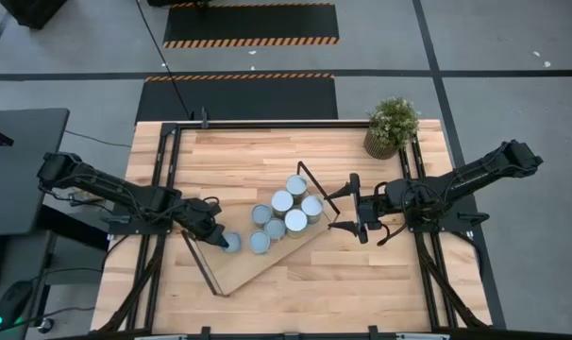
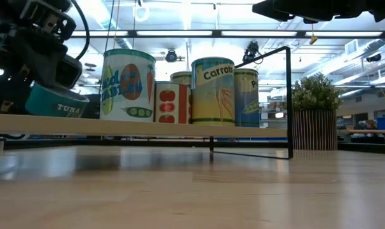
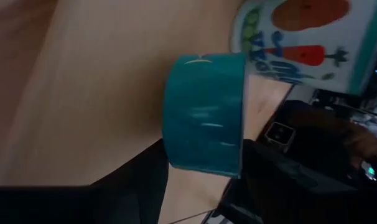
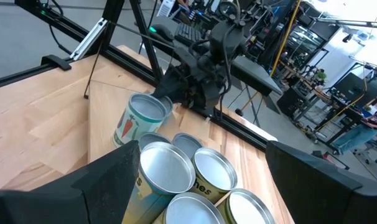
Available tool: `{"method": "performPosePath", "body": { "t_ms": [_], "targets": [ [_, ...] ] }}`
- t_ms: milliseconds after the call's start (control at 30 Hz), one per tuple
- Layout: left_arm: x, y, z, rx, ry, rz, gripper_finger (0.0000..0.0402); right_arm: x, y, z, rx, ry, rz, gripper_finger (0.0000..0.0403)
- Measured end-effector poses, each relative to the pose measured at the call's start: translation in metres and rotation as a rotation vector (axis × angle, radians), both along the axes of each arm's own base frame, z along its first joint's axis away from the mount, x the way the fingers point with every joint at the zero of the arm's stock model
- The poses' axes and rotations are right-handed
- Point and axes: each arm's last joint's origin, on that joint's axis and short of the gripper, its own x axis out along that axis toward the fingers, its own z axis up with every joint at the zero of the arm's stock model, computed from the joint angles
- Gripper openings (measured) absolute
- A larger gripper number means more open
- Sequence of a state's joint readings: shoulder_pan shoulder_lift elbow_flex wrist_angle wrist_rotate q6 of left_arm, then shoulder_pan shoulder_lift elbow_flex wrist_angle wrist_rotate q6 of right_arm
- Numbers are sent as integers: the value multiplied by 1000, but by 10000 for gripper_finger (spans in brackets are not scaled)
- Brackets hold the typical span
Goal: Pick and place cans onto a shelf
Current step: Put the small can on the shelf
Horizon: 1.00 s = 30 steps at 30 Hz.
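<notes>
High view gives us the layout: the shelf [image 1: 231,267] lies slantwise on the tabletop [image 1: 267,156], with a cluster of cans [image 1: 288,212] on it and a teal tuna can [image 1: 231,243] at its near-left part. From the low view we read what the overhead hides: labels with carrots, tomatoes and peas, and "TUNA" on the short teal can [image 2: 54,102], which is tilted, not yet flat on the shelf board [image 2: 116,125]. The left arm reaches in low, its left gripper [image 1: 220,236] at that can; in the left wrist view its dark fingers [image 3: 282,180] flank the can [image 3: 204,112], but we cannot tell whether they grip it. The right gripper [image 1: 359,219] waits beside the cluster, fingers apart, holding nothing.
</notes>
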<state>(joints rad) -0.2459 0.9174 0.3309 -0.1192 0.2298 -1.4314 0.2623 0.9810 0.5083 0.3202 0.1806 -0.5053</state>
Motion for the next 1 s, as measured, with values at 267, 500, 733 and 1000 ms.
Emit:
{"method": "performPosePath", "body": {
  "t_ms": [267, 500, 733, 1000],
  "targets": [
    [-2, 1, -3, 23, 42, 23, 260, 0, 0, 0, 0, -1, 1, 356],
    [-2, 3, -3, 23, 40, 21, 315, 0, 1, 0, 5, -1, 26, 356],
    [-2, 5, -3, -44, 61, -24, 317, 0, 1, 0, 6, -1, 26, 356],
    [-1, 8, 0, -70, 64, -29, 294, 0, 1, 0, 6, -3, 26, 356]
  ]
}}
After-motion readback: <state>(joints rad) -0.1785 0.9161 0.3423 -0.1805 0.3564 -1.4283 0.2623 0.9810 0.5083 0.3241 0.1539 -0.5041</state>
